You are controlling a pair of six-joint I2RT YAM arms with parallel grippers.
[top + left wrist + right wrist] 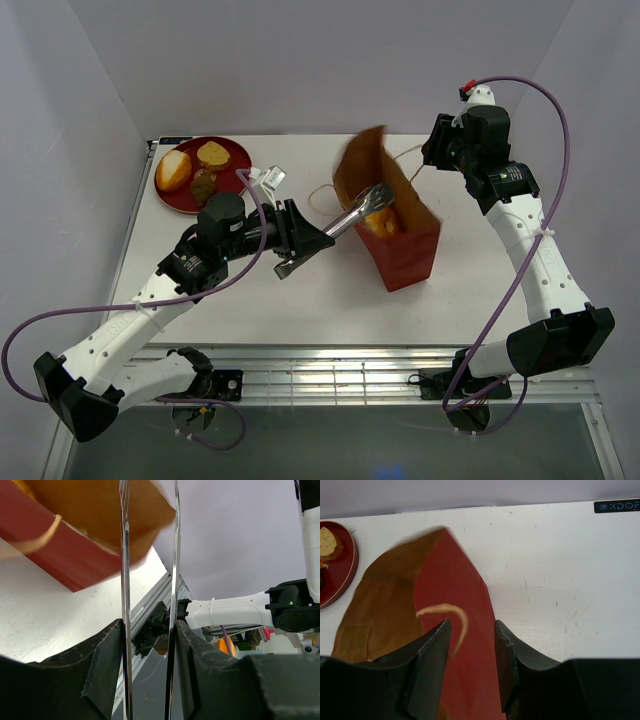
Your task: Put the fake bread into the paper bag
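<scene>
Tongs [352, 217] clamped in left tool [148, 625], arm [150, 310] outstretched to paper bag [408, 250] | right tool [470, 629] parted

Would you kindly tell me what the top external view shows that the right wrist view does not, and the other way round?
Only top external: both whole arms, and the left gripper holding metal tongs that reach into the paper bag, where an orange bun lies. Only right wrist: the right gripper with open fingers up close, a pale string handle curving into the gap between them. Both: the paper bag, the red plate, and bread on it.
</scene>
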